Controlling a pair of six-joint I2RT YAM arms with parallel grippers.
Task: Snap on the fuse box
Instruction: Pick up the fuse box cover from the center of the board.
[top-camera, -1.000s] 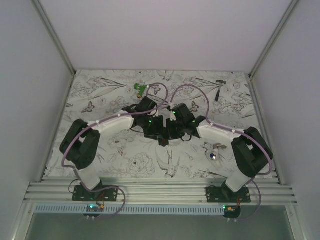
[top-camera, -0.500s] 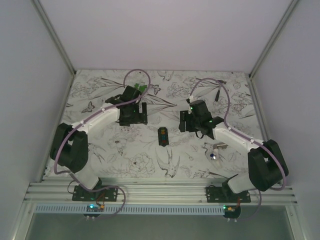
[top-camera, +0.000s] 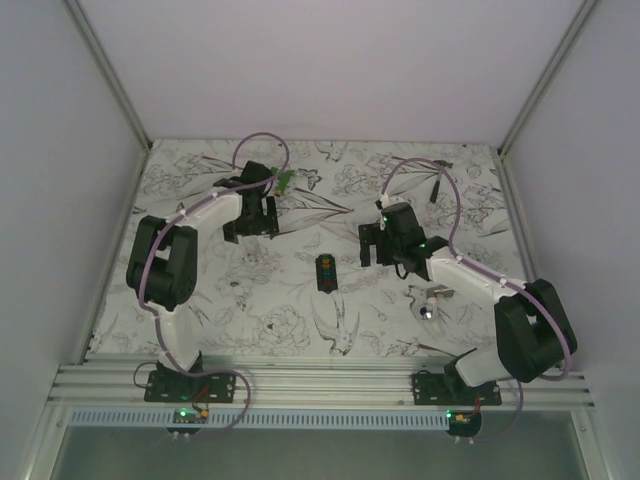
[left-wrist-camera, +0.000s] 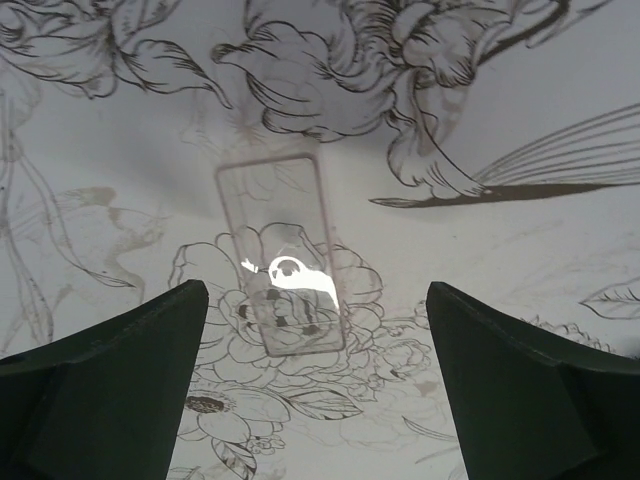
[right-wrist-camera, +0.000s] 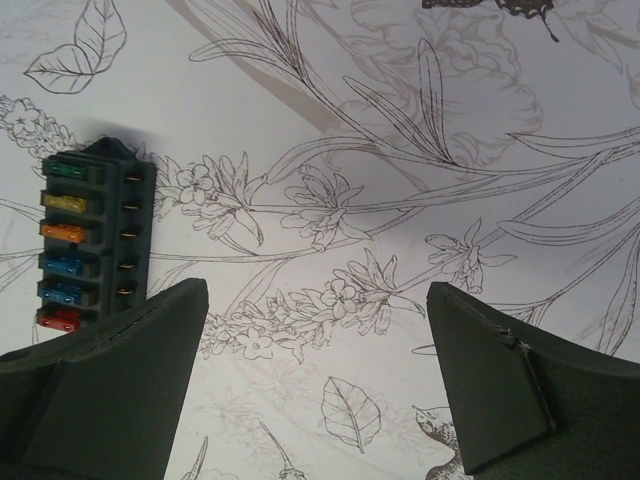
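Slippage worry: left pincer (left-wrist-camera: 315, 293) gapes empty, a clear cover (left-wrist-camera: 280, 262) flat on the bench (left-wrist-camera: 500, 120) between its fingers. Fuse box (right-wrist-camera: 90, 240) sits just outside the wide-open right pincer (right-wrist-camera: 315, 290). Cover could skid when pinched.

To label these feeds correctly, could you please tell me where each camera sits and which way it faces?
Top external: above and behind the bases, looking down at the table; left arm and right arm show whole.
Left wrist: on the left arm, facing down; open left gripper frames a clear rectangular piece.
Right wrist: likewise facing down; open right gripper, fuse box at left.
Shared: top external and right wrist both show the fuse box.
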